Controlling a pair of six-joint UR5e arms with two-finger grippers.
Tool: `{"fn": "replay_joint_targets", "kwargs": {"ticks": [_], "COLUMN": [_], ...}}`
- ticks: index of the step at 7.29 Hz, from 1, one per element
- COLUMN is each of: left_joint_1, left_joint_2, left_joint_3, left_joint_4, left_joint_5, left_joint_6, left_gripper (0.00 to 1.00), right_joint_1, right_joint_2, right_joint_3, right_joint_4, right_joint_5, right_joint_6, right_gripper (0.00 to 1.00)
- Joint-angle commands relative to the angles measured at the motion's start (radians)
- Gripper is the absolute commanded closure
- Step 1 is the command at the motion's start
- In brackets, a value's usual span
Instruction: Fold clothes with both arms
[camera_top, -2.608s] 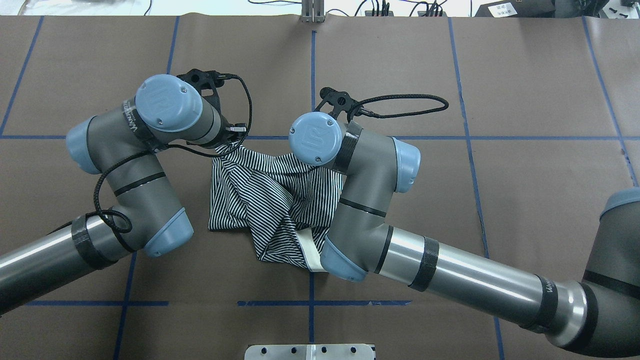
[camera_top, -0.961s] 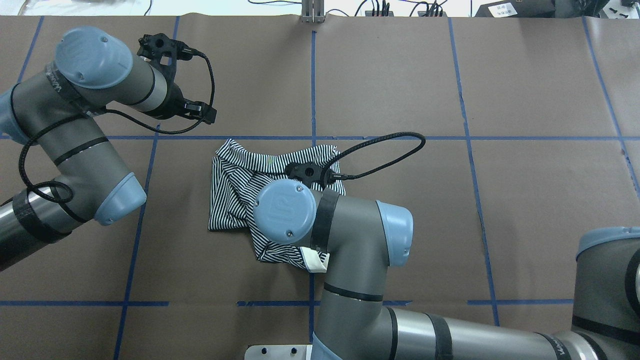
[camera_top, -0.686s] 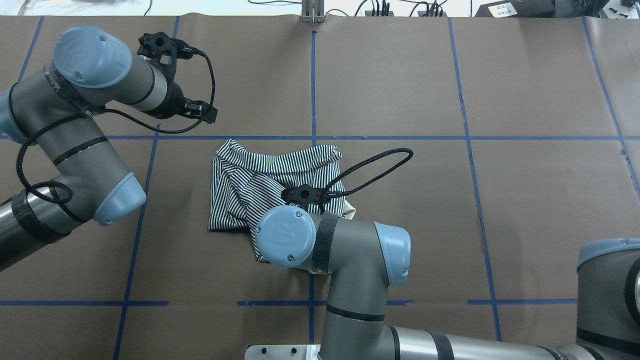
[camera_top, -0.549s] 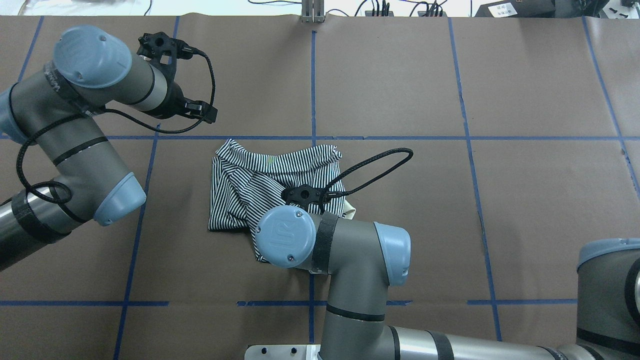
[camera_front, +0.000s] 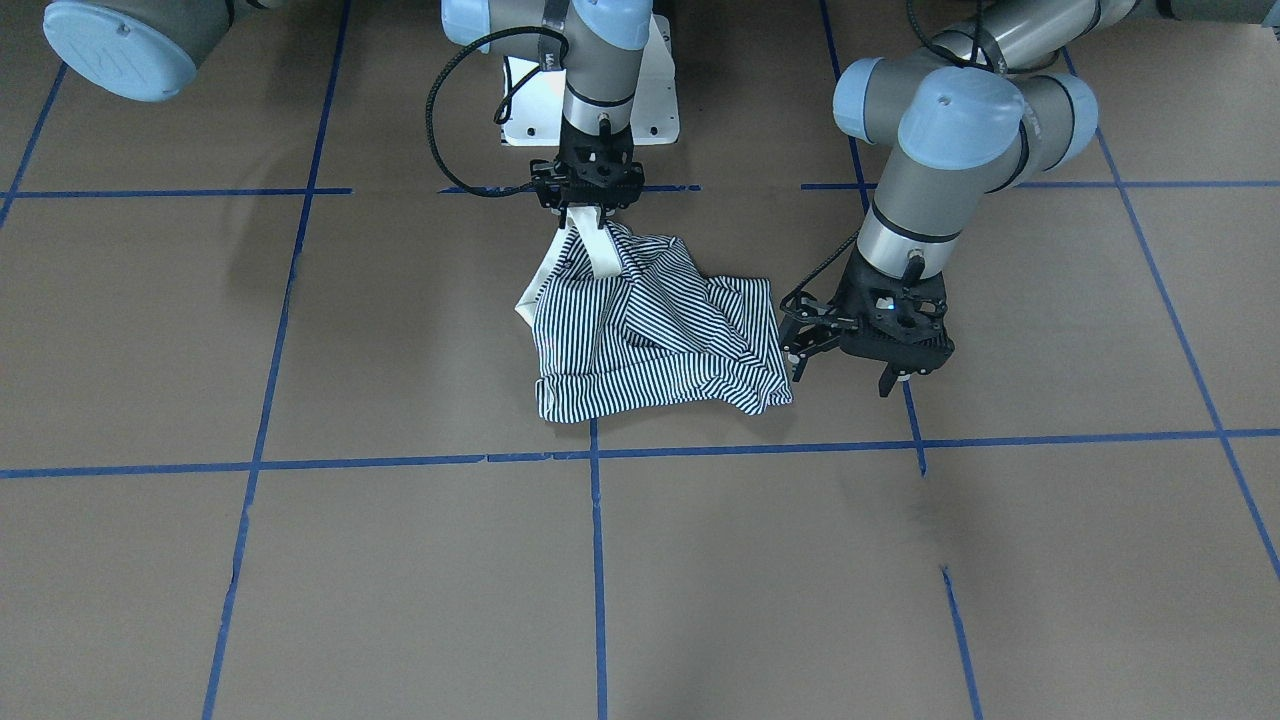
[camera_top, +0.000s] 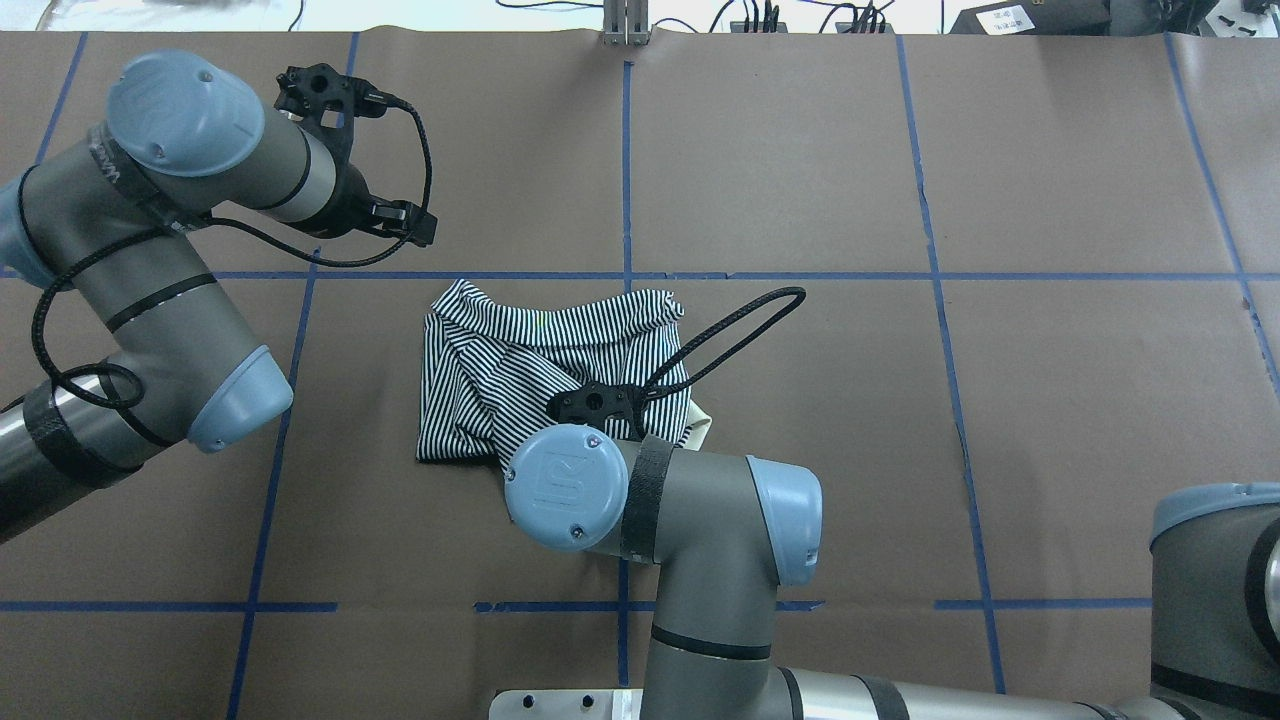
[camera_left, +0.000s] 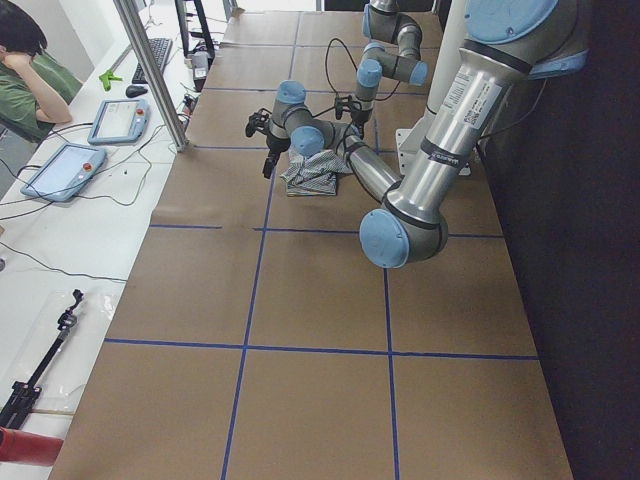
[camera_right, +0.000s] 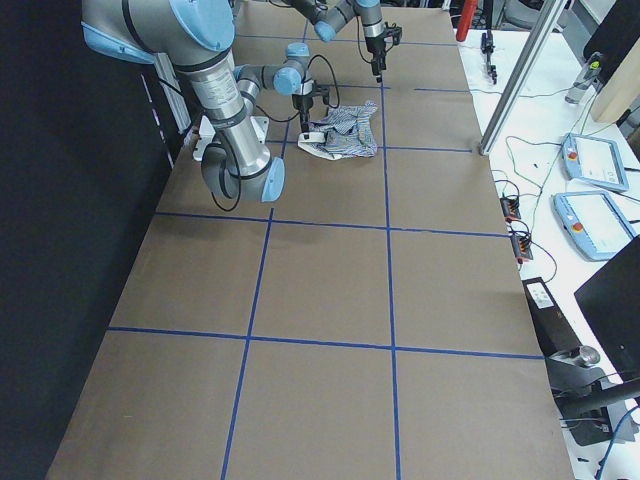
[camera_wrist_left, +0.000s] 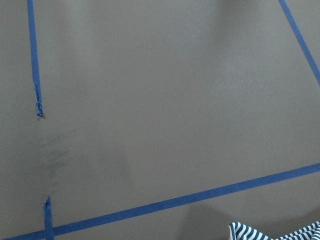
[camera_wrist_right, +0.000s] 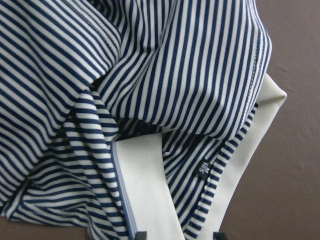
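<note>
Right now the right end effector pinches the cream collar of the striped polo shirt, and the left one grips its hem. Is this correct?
Not quite. The left end effector is open and holds nothing, beside the striped polo shirt; the exterior front-facing view shows it. The right end effector is still closing on the cream collar.

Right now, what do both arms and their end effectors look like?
The left arm and right arm are grey metal tubes with light-blue joint caps bearing a UR logo, plus black bands. The left end effector and right end effector are black, two-fingered, each with a looping black braided cable.
</note>
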Motion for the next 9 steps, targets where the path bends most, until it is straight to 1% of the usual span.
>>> {"fn": "replay_joint_targets", "kwargs": {"ticks": [1,6,9], "left_joint_1": [0.001,-0.001,0.001], "left_joint_2": [0.001,-0.001,-0.001], "left_joint_3": [-0.003,-0.004,-0.004], "left_joint_4": [0.000,0.001,0.000], "left_joint_5": [0.000,0.000,0.000], "left_joint_6": [-0.008,-0.008,-0.008], "left_gripper": [0.00,0.00,0.00], "right_joint_1": [-0.014,-0.031,-0.031], "right_joint_2": [-0.010,-0.007,-0.009], "right_joint_3": [0.001,-0.011,-0.023], "right_joint_4": [0.004,0.007,0.007], "right_joint_5": [-0.002,-0.014,-0.040], "right_joint_6": [-0.027,-0.030,-0.113], "right_gripper": [0.47,0.47,0.47]}}
